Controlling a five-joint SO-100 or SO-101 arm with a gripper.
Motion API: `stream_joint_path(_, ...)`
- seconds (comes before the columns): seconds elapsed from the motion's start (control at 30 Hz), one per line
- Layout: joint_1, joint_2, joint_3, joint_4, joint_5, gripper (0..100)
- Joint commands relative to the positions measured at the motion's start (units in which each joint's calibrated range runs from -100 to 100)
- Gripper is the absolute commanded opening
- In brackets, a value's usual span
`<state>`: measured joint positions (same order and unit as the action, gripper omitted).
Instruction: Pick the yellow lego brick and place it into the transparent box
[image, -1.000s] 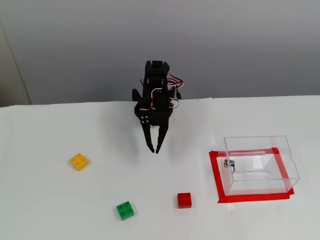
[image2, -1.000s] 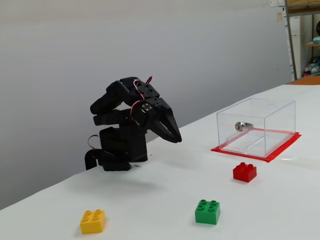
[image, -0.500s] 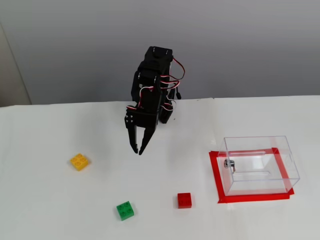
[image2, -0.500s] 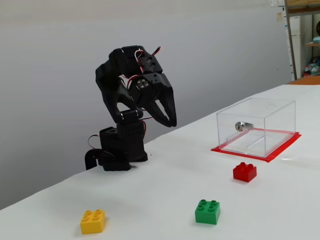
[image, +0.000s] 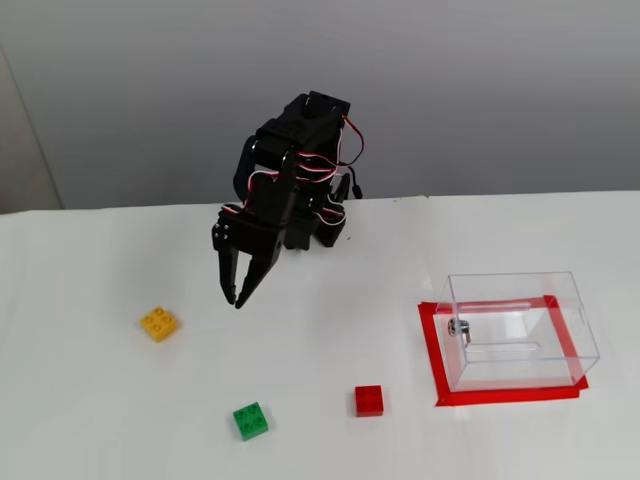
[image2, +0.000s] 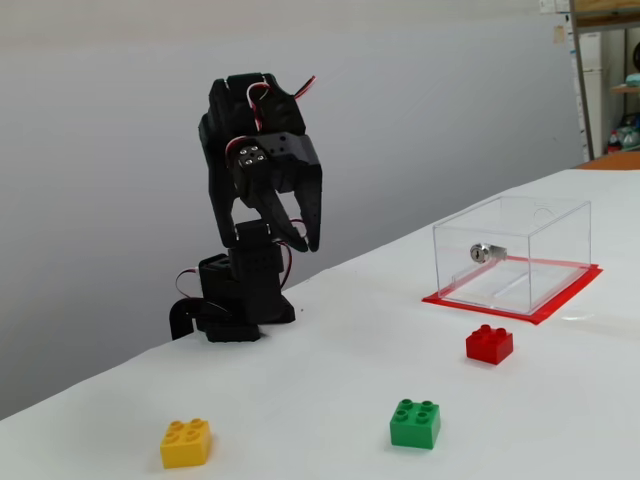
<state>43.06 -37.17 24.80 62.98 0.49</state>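
The yellow lego brick (image: 159, 323) lies studs up on the white table at the left; it also shows in the other fixed view (image2: 186, 442) at the front left. The transparent box (image: 500, 355) stands at the right on a red tape frame, and it holds no brick (image2: 545, 275). My black gripper (image: 235, 300) hangs fingers down in the air, up and to the right of the yellow brick and clear of it. Its jaws are shut and hold nothing (image2: 306, 245).
A green brick (image: 251, 420) and a red brick (image: 369, 400) lie near the front of the table between the yellow brick and the box. The arm's base (image2: 235, 300) stands at the back edge. A metal fitting (image: 458, 327) sits on the box's left wall.
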Motion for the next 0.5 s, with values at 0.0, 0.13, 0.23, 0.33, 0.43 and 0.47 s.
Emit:
stream_joint_path(0.0, 4.15, 2.33, -4.55, 2.99, -0.18, 2)
stream_joint_path(0.13, 8.52, 5.47, -6.90, 5.34, -0.18, 2)
stream_joint_path(0.23, 11.84, 7.93, -8.98, 5.43, -0.18, 2)
stream_joint_path(0.33, 15.24, 10.31, -11.51, 5.43, -0.12, 2)
stream_joint_path(0.43, 18.94, 13.20, -14.49, 5.43, 0.14, 2)
stream_joint_path(0.47, 19.98, 14.30, -15.58, 5.43, 0.19, 2)
